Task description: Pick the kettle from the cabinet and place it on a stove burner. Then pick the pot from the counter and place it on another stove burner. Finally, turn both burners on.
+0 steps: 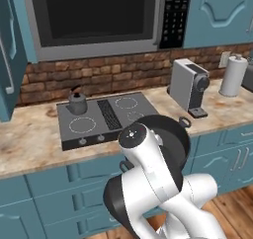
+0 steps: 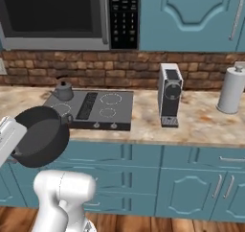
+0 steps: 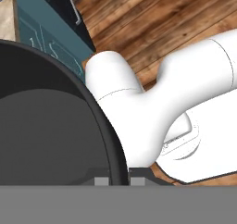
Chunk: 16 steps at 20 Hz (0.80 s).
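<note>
My gripper (image 3: 119, 178) is shut on the rim of the pot (image 3: 46, 126), one fingertip on each side of the wall. The wide dark-grey pot (image 1: 170, 132) hangs tilted in the air in front of the counter (image 1: 29, 139), past the stove's front right corner. From the right it shows low on the left (image 2: 40, 136), facing the camera. The kettle (image 1: 77, 103) stands on the back left burner of the dark cooktop (image 1: 99, 133). The front left burner (image 1: 81, 125) and back right burner (image 1: 126, 102) are bare. The cabinet door (image 1: 9, 50) hangs at the far left.
A grey coffee machine (image 1: 190, 87) stands on the counter right of the stove, with a paper towel roll (image 1: 232, 75) further right. A microwave (image 1: 94, 16) hangs above the cooktop. Teal base cabinets (image 2: 191, 178) and a wooden floor lie below.
</note>
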Motion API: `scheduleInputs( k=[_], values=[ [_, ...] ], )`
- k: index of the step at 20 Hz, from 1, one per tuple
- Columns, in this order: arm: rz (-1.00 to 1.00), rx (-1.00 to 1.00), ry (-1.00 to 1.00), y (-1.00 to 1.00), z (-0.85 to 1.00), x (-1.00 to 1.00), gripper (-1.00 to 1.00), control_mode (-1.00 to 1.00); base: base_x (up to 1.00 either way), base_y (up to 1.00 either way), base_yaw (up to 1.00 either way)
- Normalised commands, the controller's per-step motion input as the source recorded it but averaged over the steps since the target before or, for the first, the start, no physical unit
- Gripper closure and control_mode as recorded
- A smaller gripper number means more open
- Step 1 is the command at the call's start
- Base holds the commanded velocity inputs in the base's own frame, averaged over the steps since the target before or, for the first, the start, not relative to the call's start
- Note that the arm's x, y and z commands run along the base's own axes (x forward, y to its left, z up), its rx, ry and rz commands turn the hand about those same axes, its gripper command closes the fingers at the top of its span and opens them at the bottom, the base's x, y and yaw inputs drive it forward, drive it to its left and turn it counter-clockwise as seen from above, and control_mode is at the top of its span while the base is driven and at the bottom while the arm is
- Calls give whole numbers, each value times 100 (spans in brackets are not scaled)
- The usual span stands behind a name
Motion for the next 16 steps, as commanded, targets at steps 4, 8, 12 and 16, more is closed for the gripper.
scheduleInputs(
  k=[4, 8, 12, 16],
  values=[
    [0, 0, 0, 0, 0, 0, 100, 100, 43, -16, 1],
    [0, 0, 0, 0, 0, 0, 100, 100, 43, -18, 1],
    [0, 0, 0, 0, 0, 0, 100, 100, 43, -20, 2],
    [0, 0, 0, 0, 0, 0, 100, 100, 46, -20, 2]
  ],
)
